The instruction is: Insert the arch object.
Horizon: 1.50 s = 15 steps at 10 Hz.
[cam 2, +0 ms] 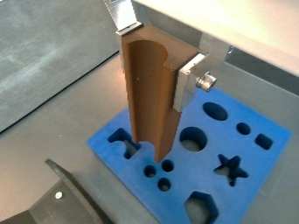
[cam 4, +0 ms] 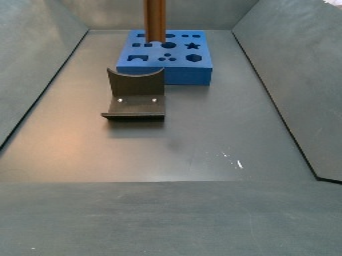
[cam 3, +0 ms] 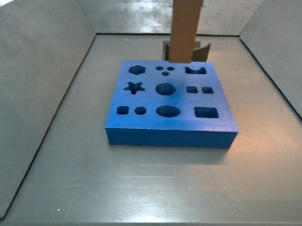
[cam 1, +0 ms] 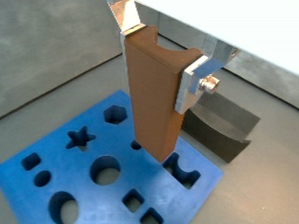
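My gripper (cam 1: 158,52) is shut on the arch object (cam 1: 152,96), a tall brown piece with a curved concave channel down one face, also seen in a wrist view (cam 2: 149,96). It hangs upright over the blue board (cam 1: 76,162). Its lower end is just beside the arch-shaped hole (cam 1: 181,166). In both side views the piece (cam 3: 184,22) (cam 4: 155,20) stands above the board's end (cam 3: 165,132) nearest the fixture, apart from the surface. The silver fingers (cam 1: 193,83) clamp its upper end from two sides. The gripper itself is out of frame in both side views.
The dark fixture (cam 4: 134,95) stands on the floor close to the board's end; it also shows in a wrist view (cam 1: 222,127). The board has several other shaped holes, among them a star (cam 3: 133,87) and a circle (cam 3: 167,88). Grey walls enclose the floor.
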Tool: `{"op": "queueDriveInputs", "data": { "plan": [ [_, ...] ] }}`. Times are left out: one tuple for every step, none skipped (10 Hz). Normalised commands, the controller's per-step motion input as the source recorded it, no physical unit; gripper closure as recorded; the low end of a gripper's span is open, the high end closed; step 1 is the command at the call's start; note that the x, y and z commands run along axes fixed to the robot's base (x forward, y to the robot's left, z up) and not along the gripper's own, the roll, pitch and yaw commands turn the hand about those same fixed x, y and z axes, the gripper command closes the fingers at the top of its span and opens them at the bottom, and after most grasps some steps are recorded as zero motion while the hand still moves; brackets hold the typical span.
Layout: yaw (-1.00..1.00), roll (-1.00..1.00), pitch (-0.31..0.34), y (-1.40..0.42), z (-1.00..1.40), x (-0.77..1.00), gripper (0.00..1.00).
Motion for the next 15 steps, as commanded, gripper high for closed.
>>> {"op": "queueDriveInputs", "data": {
  "plan": [
    [-0.05, 0.02, 0.02, 0.21, -0.16, 1.0, 1.0],
    [-0.08, 0.0, 0.0, 0.19, -0.11, 1.0, 1.0],
    [-0.13, 0.0, 0.0, 0.17, -0.14, 1.0, 1.0],
    [-0.18, -0.03, 0.0, 0.17, -0.13, 1.0, 1.0],
    [-0.19, -0.04, 0.0, 0.16, -0.17, 1.0, 1.0],
    [-0.19, -0.08, 0.0, 0.0, -0.28, 1.0, 1.0],
    [-0.02, -0.11, 0.0, 0.0, -0.21, 0.58, 1.0],
    [-0.03, -0.15, 0.004, 0.0, -0.15, 0.42, 1.0],
    [-0.02, -0.11, 0.0, 0.0, -0.15, 0.36, 1.0],
    [0.0, -0.1, 0.004, 0.02, -0.15, 0.29, 1.0],
    [0.1, -0.13, 0.0, 0.0, -0.11, 0.01, 1.0],
    [0.14, -0.11, -0.037, 0.0, -0.13, 0.0, 1.0],
    [0.09, -0.14, -0.044, 0.0, -0.17, -0.07, 1.0],
    [0.09, -0.15, -0.054, 0.0, -0.18, -0.17, 1.0],
    [0.15, -0.1, -0.06, 0.0, -0.14, -0.27, 1.0]
  ]
}}
